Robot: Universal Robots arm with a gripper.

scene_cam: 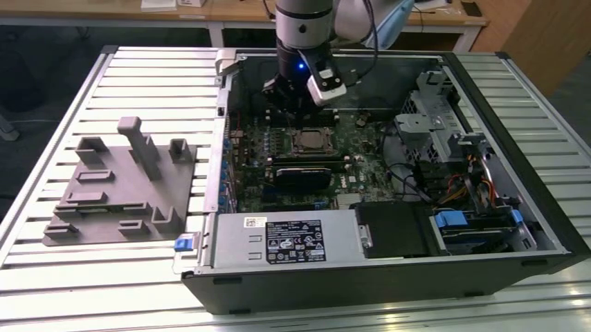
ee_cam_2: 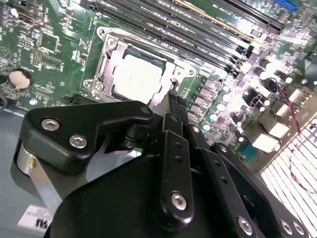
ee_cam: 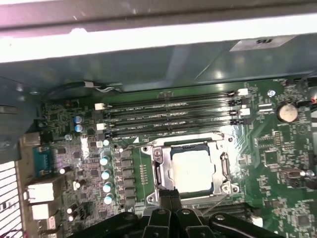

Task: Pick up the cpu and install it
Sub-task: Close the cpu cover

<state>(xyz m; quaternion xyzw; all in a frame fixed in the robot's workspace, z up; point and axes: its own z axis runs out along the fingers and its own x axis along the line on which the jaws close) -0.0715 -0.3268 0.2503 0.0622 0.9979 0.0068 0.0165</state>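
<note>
The cpu (ee_cam_2: 136, 74) (ee_cam: 192, 168) is a pale silvery square lying flat inside the metal-framed socket (ee_cam: 157, 163) on the green motherboard; in the exterior view the cpu (scene_cam: 309, 142) sits mid-board in the open computer case. My gripper (ee_cam_2: 174, 99) (ee_cam: 168, 194) hovers just off one edge of the socket, its black fingers pressed together with nothing between them. In the exterior view my gripper (scene_cam: 282, 111) hangs inside the case a little beyond the socket, apart from the cpu.
Several memory slots (ee_cam: 168, 116) run beside the socket. A large grey plastic fixture (scene_cam: 120, 187) with upright blocks stands on the slatted table at the exterior view's left. A power supply (scene_cam: 286, 238), a drive cage (scene_cam: 434, 111) and cables crowd the case.
</note>
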